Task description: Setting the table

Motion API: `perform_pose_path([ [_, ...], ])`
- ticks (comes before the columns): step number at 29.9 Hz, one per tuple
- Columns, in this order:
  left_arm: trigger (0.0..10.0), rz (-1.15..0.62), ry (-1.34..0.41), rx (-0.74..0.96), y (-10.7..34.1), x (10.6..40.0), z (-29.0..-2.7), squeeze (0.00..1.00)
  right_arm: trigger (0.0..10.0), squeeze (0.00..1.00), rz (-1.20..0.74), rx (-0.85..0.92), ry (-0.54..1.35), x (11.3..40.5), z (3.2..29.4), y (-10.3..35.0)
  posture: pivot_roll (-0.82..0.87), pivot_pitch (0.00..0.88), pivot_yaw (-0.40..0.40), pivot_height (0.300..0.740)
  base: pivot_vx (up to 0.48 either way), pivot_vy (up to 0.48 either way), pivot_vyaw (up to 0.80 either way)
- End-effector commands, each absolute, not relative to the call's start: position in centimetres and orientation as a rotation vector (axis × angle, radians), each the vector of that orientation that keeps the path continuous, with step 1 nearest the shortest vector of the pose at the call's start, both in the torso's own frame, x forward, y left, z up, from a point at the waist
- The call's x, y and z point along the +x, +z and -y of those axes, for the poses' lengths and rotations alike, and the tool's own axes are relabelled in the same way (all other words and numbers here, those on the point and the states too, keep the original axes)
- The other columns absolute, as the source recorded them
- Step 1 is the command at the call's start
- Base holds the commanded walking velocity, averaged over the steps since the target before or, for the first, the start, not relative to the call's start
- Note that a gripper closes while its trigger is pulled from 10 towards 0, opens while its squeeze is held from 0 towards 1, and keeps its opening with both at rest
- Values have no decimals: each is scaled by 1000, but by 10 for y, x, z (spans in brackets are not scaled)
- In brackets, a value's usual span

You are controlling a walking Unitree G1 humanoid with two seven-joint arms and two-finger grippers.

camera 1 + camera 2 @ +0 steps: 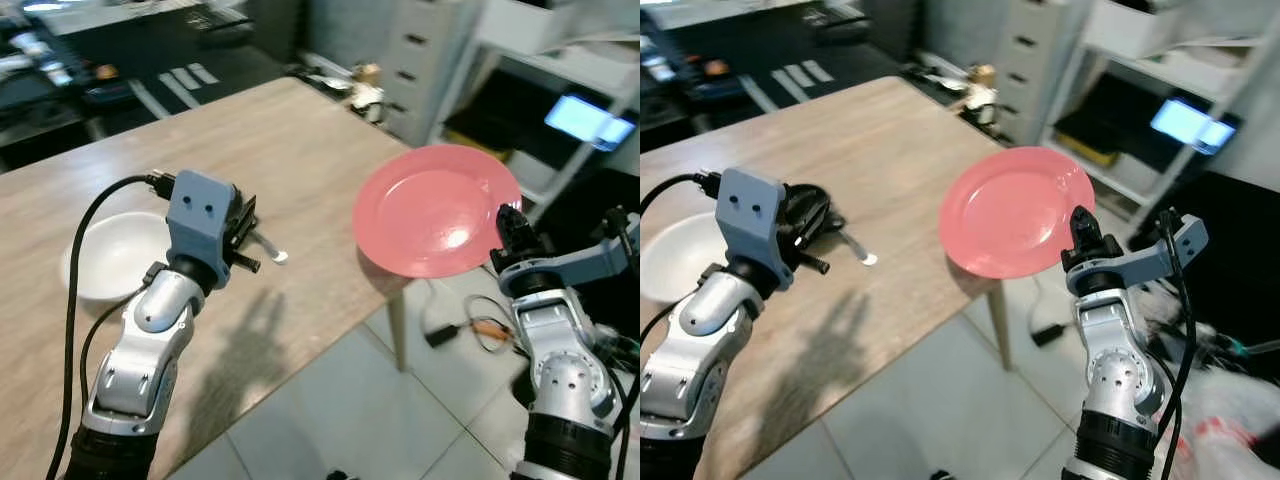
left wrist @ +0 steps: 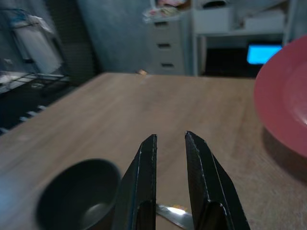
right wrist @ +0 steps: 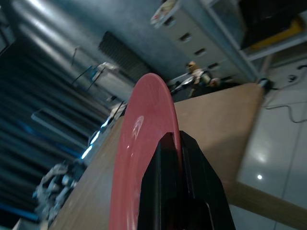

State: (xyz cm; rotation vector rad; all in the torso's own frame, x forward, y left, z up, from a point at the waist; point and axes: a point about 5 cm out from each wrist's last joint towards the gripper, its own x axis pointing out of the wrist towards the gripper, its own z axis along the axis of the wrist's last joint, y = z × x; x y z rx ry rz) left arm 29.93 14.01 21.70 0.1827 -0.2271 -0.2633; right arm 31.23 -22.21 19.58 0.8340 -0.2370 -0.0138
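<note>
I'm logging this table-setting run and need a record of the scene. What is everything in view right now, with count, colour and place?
Plate: one, pink-red, held tilted over the table's right corner.
Bowl: one, white, on the table by the left arm.
Small bowl: one, dark, on the table beside the left gripper.
Spoon: one, silver, lying on the table just past the left gripper.
Table: one, light wood.
Drawer unit: one, white, behind the table.
Screen: one, lit blue, on shelving to the right.
Cables: dark, on the tiled floor by the table leg.
Left gripper: open, low over the table.
Right gripper: shut on the plate's rim.
</note>
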Motion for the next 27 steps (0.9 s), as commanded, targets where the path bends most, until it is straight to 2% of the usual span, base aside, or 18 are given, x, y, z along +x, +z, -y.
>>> perform_pose_path([
  [1, 10000, 217, -267, 184, 214, 300, -138, 0, 10000, 0, 231, 836, -23, 311, 222, 194, 13, 45, 69, 740, 0, 0, -800],
  [27, 10000, 226, -287, 182, 212, 302, -135, 0, 10000, 0, 232, 831, -10, 312, 220, 196, 4, 28, 71, 740, 0, 0, -800],
])
